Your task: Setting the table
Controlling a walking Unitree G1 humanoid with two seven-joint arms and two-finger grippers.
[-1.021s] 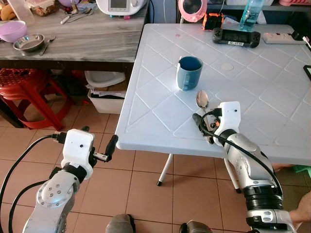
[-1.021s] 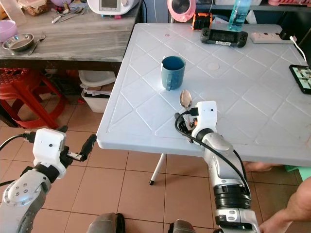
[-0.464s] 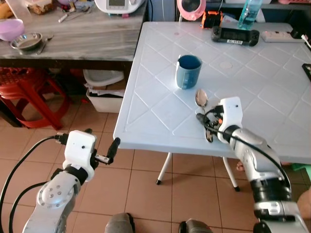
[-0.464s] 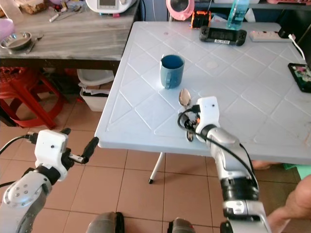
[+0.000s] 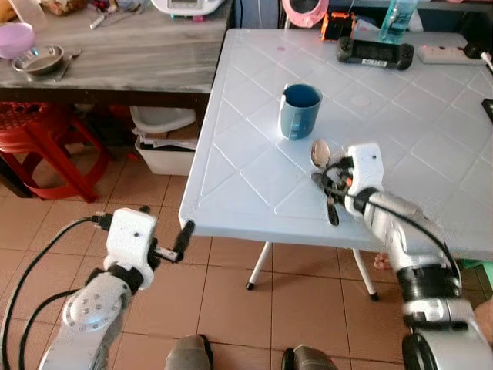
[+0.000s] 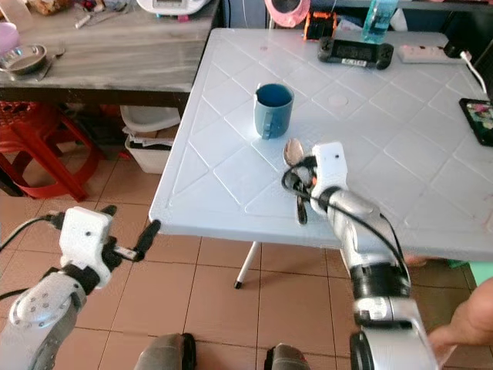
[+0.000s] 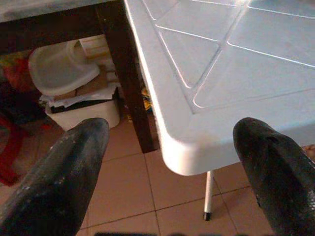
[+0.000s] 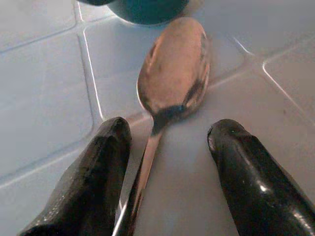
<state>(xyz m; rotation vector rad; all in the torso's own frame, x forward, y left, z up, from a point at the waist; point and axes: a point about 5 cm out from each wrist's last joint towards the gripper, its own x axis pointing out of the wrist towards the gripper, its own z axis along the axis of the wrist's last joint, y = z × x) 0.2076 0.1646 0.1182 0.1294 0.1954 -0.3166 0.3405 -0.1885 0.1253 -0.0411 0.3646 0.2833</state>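
1. The white bench (image 5: 254,185) takes up most of the room ahead of the robot, its patterned top carrying the place setting near the front edge.
2. Off to the robot's left a grey wooden counter (image 5: 115,62) holds a metal bowl (image 5: 36,60) and loose cutlery, likely the stock for later trips.
3. Far side of the white top: a game controller (image 5: 374,51) and a water bottle (image 5: 395,17), well apart from the action.
4. The blue mug (image 5: 299,111) stands upright on the white top, and just beside it on the robot's side lies the spoon (image 8: 173,73), bowl pointing at the mug.
5. Right end effector (image 5: 330,194) is down over the spoon handle, fingers spread, one on each side of the handle. From the wrist view I'd call it released, with the spoon resting on the surface.
6. Left end effector (image 5: 184,235) hangs beside the corner of the white top, fingers wide apart, empty.
7. My read: the spoon-placing step is wrapping up. Next calls for lifting the right arm straight clear without dragging the handle, then turning toward the counter for another piece.
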